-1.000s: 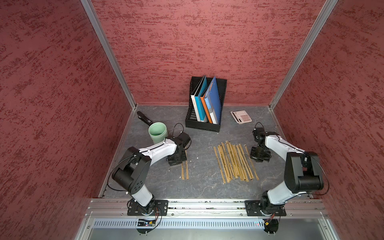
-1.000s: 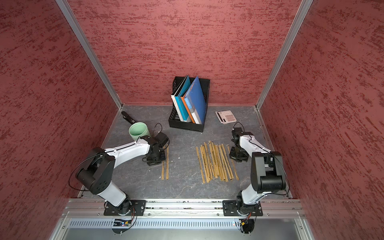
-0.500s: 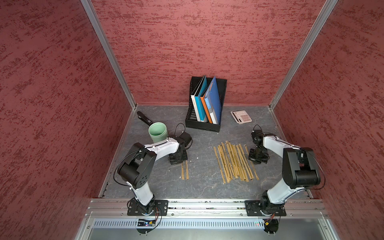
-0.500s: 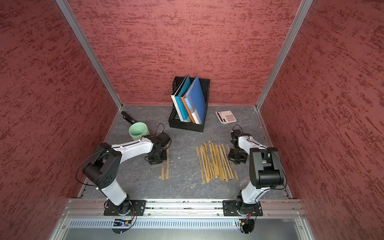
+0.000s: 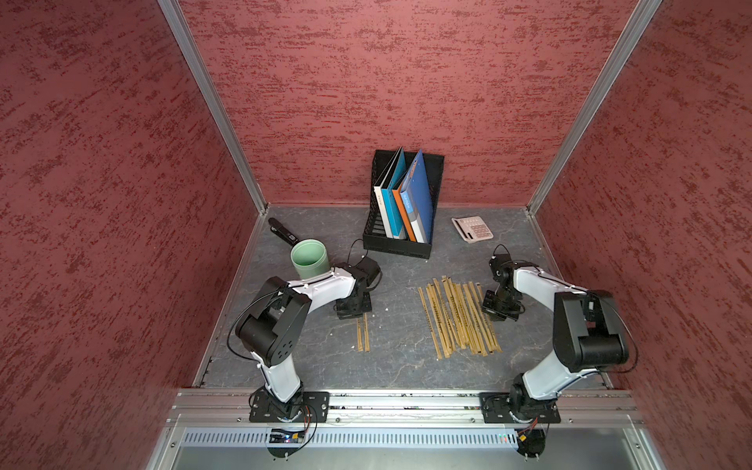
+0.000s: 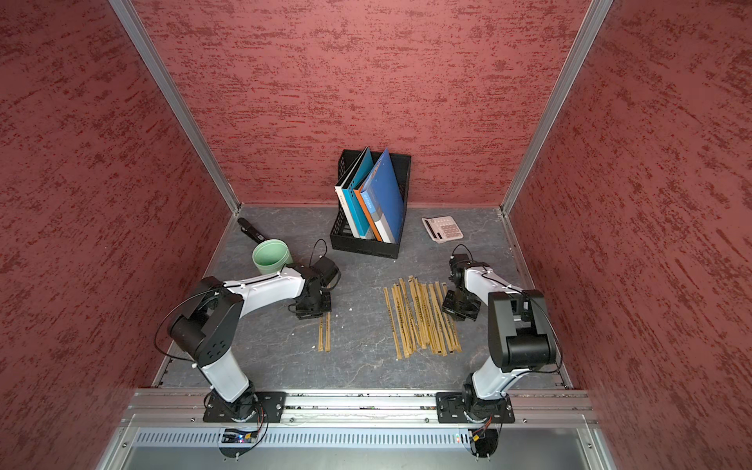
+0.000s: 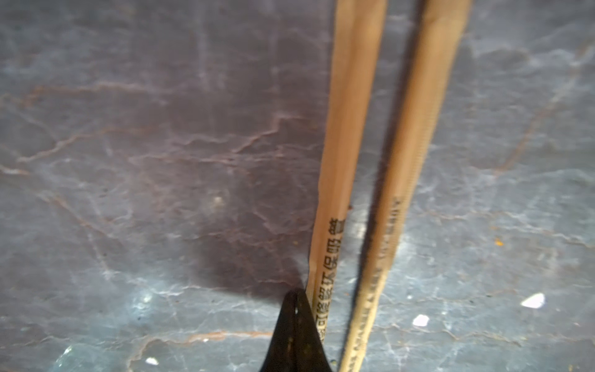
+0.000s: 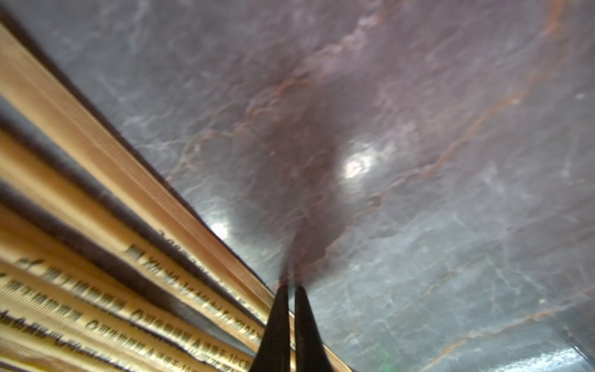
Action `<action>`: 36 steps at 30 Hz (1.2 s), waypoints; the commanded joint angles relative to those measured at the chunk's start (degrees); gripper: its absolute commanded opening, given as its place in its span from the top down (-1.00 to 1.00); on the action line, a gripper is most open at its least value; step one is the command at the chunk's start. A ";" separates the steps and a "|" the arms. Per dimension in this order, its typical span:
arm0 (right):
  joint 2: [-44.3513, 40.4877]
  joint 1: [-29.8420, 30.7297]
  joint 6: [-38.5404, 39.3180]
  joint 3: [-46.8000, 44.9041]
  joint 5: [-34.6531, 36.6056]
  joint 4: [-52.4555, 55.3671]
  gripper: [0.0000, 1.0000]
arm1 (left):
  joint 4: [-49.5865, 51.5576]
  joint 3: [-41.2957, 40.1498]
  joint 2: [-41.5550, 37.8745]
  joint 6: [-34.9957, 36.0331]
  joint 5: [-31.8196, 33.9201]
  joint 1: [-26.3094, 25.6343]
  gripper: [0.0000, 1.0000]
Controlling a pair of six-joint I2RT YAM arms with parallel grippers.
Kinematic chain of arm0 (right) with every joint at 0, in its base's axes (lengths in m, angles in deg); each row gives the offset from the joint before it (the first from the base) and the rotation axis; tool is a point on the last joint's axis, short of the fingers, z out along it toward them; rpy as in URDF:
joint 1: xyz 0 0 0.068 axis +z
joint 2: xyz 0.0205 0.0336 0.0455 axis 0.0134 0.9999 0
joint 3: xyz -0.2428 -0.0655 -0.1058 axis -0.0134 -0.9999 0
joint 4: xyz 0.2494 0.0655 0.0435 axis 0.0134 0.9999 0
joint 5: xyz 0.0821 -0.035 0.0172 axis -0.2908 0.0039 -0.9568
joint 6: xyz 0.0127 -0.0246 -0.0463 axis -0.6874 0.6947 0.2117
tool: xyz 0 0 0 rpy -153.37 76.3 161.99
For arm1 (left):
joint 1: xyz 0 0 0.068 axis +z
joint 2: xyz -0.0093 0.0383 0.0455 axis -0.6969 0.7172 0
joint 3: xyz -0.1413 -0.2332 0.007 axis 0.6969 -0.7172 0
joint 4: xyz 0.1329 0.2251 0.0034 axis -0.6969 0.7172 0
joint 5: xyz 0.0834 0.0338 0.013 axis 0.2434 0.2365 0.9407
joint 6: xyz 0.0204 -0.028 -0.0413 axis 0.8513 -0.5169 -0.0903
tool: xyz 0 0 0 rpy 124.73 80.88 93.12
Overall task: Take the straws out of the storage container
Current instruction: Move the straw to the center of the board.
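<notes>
jaws pressed together on both, nothing pinched. my left gripper point(image 7: 294, 325) sits low beside two straws point(image 7: 347, 128), right gripper point(image 8: 291, 322) at edge of the main row point(image 5: 455, 317), all flat on table point(image 5: 398, 358). storage container point(image 5: 311, 268) upright, looks empty, so i reckon not done yet.

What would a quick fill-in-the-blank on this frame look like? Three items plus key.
1. The straws lie flat outside the storage container, which is ____.
2. Exactly ____ of them lie by the left gripper, apart from the rest.
3. The jaws of the left gripper and the right gripper are both ____.
Missing words: empty; two; shut.
</notes>
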 commanded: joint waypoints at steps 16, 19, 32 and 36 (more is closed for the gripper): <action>0.26 9.96 -7.89 -1.39 -4.69 -4.20 1.00 | -0.19 6.13 3.77 0.67 -1.65 -5.05 1.00; 0.23 11.50 -9.23 -1.18 -4.91 -4.54 1.00 | 0.17 7.67 4.68 0.68 -1.97 -6.34 1.00; 2.18 17.37 -13.05 0.00 -5.53 -5.72 1.00 | 2.28 13.27 7.79 -0.97 -2.35 -10.93 1.00; 2.81 19.06 -13.84 0.81 -5.70 -6.06 1.00 | 2.77 13.58 7.53 -1.77 -2.24 -11.71 1.00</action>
